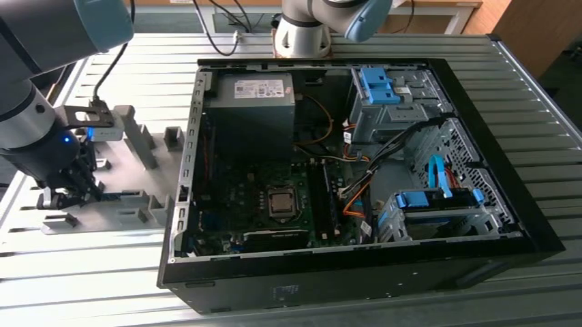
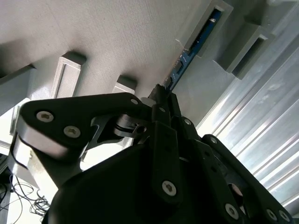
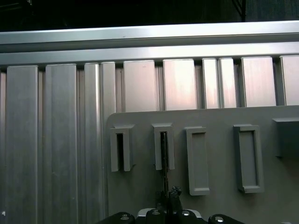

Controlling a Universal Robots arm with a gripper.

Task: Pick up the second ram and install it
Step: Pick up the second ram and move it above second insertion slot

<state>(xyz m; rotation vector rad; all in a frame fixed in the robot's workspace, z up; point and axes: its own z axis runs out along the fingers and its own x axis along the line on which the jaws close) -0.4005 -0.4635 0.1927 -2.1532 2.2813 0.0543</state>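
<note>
At the case's (image 1: 364, 283) nine o'clock, the gripper (image 1: 71, 196) pinches the ram (image 2: 191, 51), held on edge by holder slots (image 3: 171, 149) for grasping.

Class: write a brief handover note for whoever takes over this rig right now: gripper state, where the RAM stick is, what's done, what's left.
Gripper: appears shut on the thin bluish-green RAM stick.
Stick: standing in the slotted blocks of the grey plastic holder plate, beside the open black computer case.
Done: stick grasped.
Left: not lifted out; not seated in the motherboard.
</note>
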